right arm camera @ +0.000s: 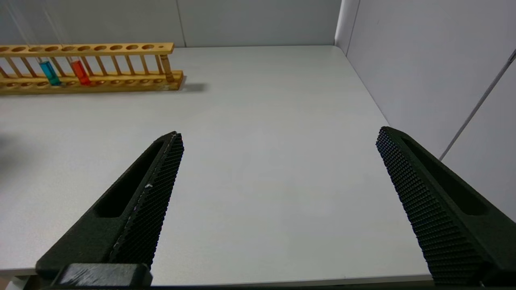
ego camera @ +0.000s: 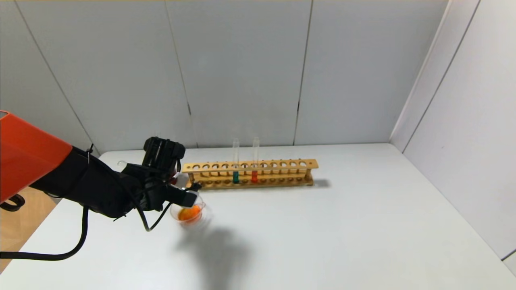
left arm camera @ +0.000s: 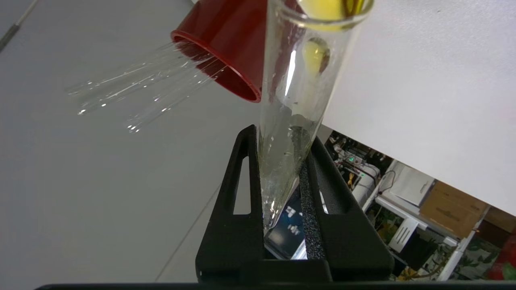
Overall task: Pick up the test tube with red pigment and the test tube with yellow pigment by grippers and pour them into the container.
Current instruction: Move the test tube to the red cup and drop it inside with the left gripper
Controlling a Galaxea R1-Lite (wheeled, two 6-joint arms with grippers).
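Orange liquid is already pooling in the low clear glass container (ego camera: 190,215) on the white desk (ego camera: 322,225), so the red pour is looking done and the yellow one is under way. Left pincer (left arm camera: 282,177) is pinching the slim clear glass test tube with yellow pigment (left arm camera: 300,92), tipping it mouth-down over that dish; yellow drops are clinging near its lip. Teal and deeper red tubes are standing in the wooden rack (ego camera: 250,172). Right pincer (right arm camera: 278,209) is hanging spread wide, well apart.
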